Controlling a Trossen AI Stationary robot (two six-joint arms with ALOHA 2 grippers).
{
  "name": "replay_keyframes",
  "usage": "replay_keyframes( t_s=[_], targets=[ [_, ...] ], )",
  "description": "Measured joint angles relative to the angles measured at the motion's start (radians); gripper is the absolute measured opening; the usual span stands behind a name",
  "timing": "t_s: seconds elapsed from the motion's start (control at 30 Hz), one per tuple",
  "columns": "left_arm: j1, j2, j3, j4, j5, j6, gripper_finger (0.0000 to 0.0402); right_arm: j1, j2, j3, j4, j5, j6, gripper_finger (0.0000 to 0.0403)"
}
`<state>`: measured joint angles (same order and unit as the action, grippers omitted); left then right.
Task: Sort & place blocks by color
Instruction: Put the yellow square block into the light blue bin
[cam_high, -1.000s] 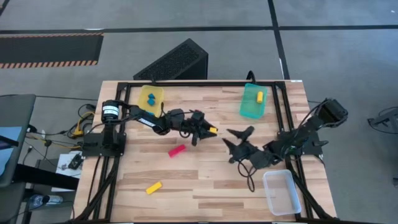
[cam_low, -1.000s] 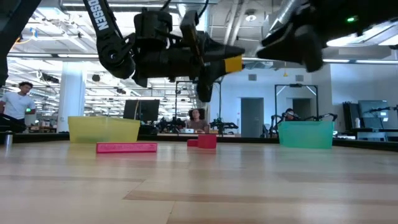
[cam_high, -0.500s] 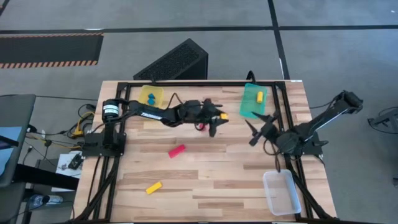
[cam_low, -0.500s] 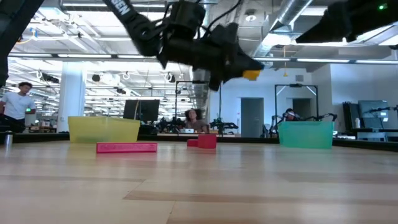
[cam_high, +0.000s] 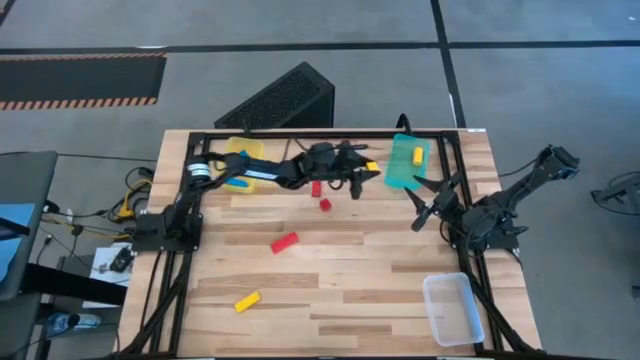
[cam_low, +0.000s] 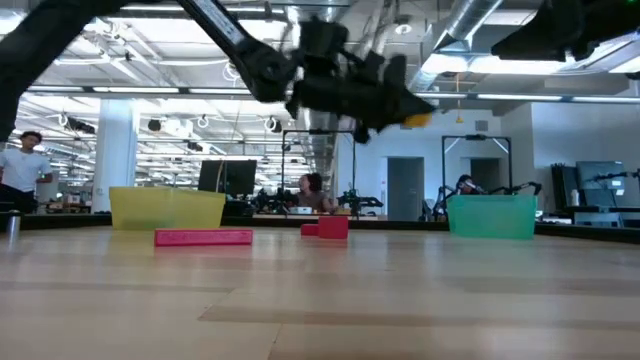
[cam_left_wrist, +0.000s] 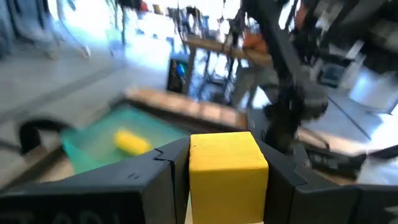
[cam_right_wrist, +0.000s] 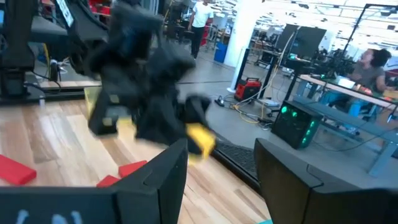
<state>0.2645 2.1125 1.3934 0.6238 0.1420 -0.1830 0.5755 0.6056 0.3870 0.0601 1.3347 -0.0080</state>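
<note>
My left gripper (cam_high: 362, 176) hangs in the air just left of the teal tray (cam_high: 407, 165), shut on a yellow cube (cam_high: 371, 167). The low view shows that cube (cam_low: 418, 118) high above the table. A yellow block (cam_high: 417, 155) lies in the teal tray. The yellow tray (cam_high: 243, 152) holds blue blocks (cam_high: 241, 157). Two small red blocks (cam_high: 320, 196), a red bar (cam_high: 284, 242) and a yellow bar (cam_high: 247, 301) lie flat on the table. My right gripper (cam_high: 425, 200) waits open near the right edge, holding nothing. My left gripper pinches the yellow cube (cam_left_wrist: 227, 168) between its two fingers, one on each opposite side face. The fingers reach roughly level toward the table's right. The cube is lifted clear of the table, upright, and sticks out past the fingertips (cam_low: 395, 100).
A clear tray (cam_high: 452, 308) sits at the near right corner. A black frame (cam_high: 330, 135) runs along the table's far edge, with a dark box (cam_high: 280, 100) behind it. People and desks fill the room beyond the table (cam_low: 320, 300). Bare wood lies in the middle.
My left gripper carried the yellow cube from the table's middle toward the far edge and right, up to the teal tray, staying shut on it. My right gripper drew back from the middle toward the right edge. The two small red blocks came into sight.
</note>
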Motion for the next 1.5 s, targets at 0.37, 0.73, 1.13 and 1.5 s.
replay_keyframes(
  t_s=[0.37, 0.73, 1.13, 1.5],
  targets=[
    [0.006, 0.354, 0.509, -0.304, 0.035, -0.024, 0.0113, 0.054, 0.002, 0.000, -0.001, 0.001, -0.008, 0.0189],
    [0.016, 0.432, 0.676, -0.448, -0.024, -0.035, 0.0142, 0.051, 0.003, 0.000, 0.000, 0.003, -0.019, 0.0178],
    [0.024, 0.431, 0.677, -0.444, 0.005, 0.019, 0.0202, 0.051, 0.003, 0.000, 0.001, 0.002, 0.001, 0.0172],
    [0.007, 0.286, 0.640, -0.820, -0.045, 0.166, 0.0186, 0.033, 0.003, 0.001, -0.017, -0.127, 0.038, 0.0172]
  ],
)
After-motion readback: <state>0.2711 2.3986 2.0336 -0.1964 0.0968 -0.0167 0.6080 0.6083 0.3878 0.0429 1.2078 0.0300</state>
